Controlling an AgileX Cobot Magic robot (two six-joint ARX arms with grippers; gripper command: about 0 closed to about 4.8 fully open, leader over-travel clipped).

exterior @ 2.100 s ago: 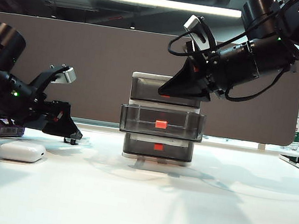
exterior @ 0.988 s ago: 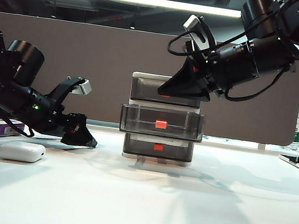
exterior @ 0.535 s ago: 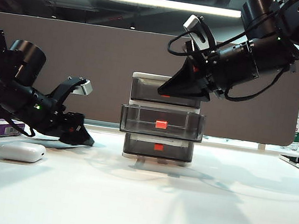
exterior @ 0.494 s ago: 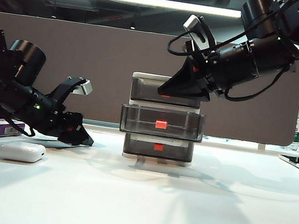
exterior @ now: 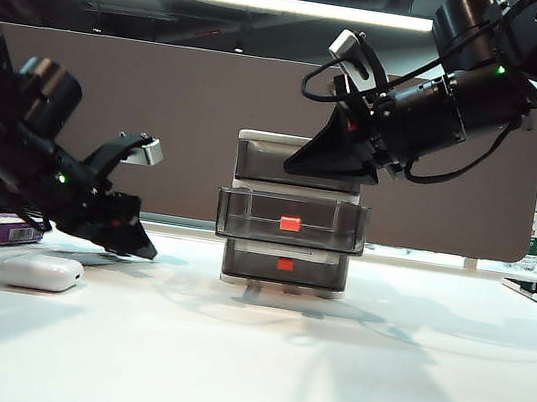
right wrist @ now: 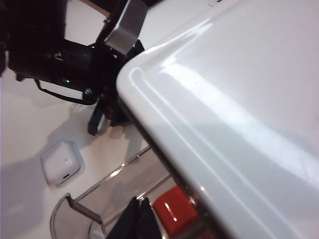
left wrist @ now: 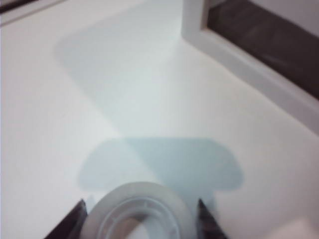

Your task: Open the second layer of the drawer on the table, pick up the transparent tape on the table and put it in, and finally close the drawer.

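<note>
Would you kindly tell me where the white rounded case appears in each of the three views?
Exterior view: white rounded case on the table at lower left, below the left gripper.
Left wrist view: partly in it, at the bottom right corner.
Right wrist view: on the table, near the left arm.
Shared landmark: the pulled-out second layer, whose red-orange tab shows below the unit's white top.

Glossy white plastic drawer (right wrist: 239, 99), smoky translucent second layer (exterior: 291, 221), matt table (exterior: 324, 371).

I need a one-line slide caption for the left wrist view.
Left gripper closed around the tape above the table, drawer frame ahead.
</note>
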